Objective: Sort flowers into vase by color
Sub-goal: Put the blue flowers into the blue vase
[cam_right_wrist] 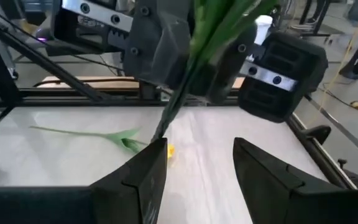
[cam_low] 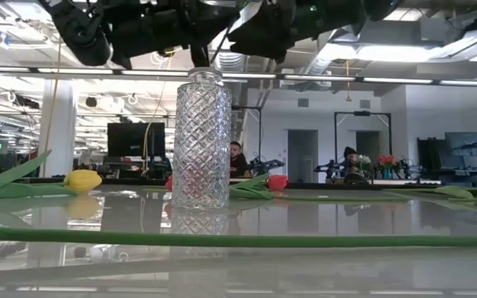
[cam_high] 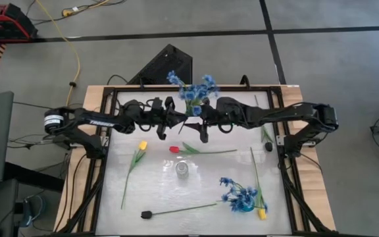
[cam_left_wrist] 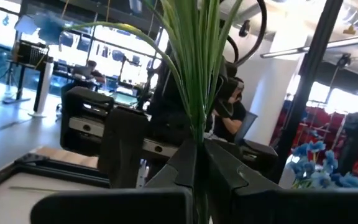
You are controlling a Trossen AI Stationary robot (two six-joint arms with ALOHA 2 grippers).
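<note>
A spray of small blue blossoms [cam_high: 193, 89] is held up over the table's far middle, where both arms meet. My left gripper [cam_left_wrist: 199, 168] is shut on its green stems [cam_left_wrist: 194, 93]. My right gripper [cam_right_wrist: 201, 162] faces it, open; the stems' lower end [cam_right_wrist: 161, 130] stands just beyond one fingertip, and I cannot tell whether they touch. The clear glass vase [cam_high: 183, 169] stands upright on its base mid-table. A yellow tulip [cam_high: 142, 145], a red tulip [cam_high: 174, 149] and a black-headed stem [cam_high: 147, 214] lie flat on the table. My left gripper [cam_high: 178, 120] pinches the blue spray's bundle of green stems [cam_left_wrist: 196, 134] between its two fingers, reaching in level from the table's left and lying across the stems. The spray is lifted clear of the table. Its blossoms lean toward the far edge and its stem end points down.
A second blue spray [cam_high: 241, 196] and another yellow tulip [cam_high: 262, 214] lie near the table's right near corner. Another stem [cam_high: 266, 137] lies by the right edge. A black frame [cam_high: 110, 92] borders the table. People sit in the room behind [cam_low: 237, 157].
</note>
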